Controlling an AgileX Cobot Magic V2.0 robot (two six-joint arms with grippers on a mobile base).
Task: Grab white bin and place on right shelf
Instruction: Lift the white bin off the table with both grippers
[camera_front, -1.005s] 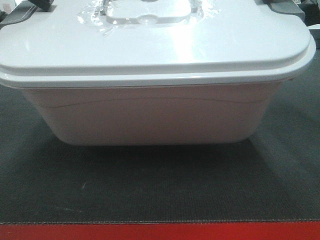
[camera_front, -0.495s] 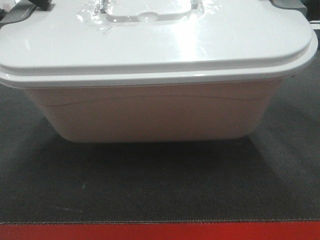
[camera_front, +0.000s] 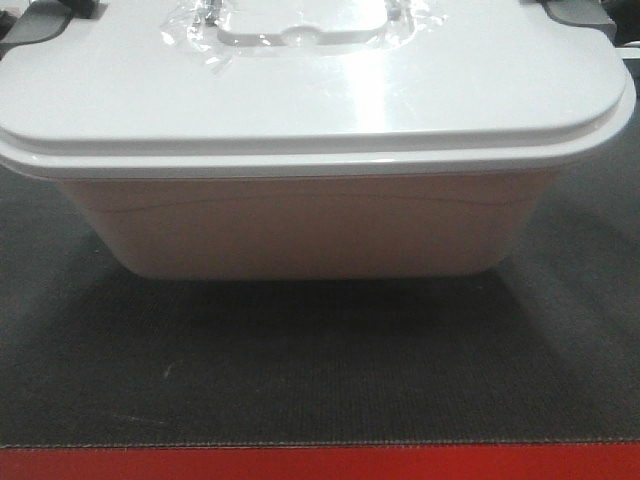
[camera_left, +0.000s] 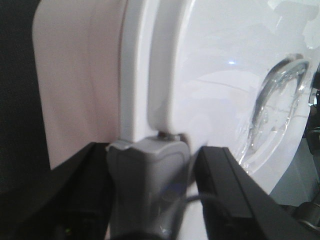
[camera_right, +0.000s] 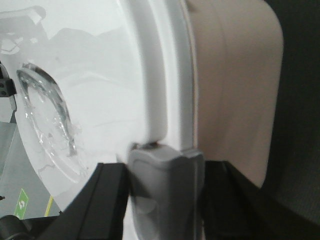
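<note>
Edging in red marks the counter nearest the front camera, and behind it lies a dark ribbed mat. Over that mat is the white bin, broadside on, its long axis running straight across from the robot's left to its right under a glossy lid. A shadow lies beneath the base, and I cannot tell whether the base touches the mat. At the left short end the left tool pinches a grey clasp between its black fingers. At the right short end the right tool pinches the matching clasp the same way. The bin therefore spans the two tools, with neither arm nearer. The right shelf shows in no view. I judge the carry must run sideways along that long axis, with both tools travelling together so neither clasp is wrenched.
</note>
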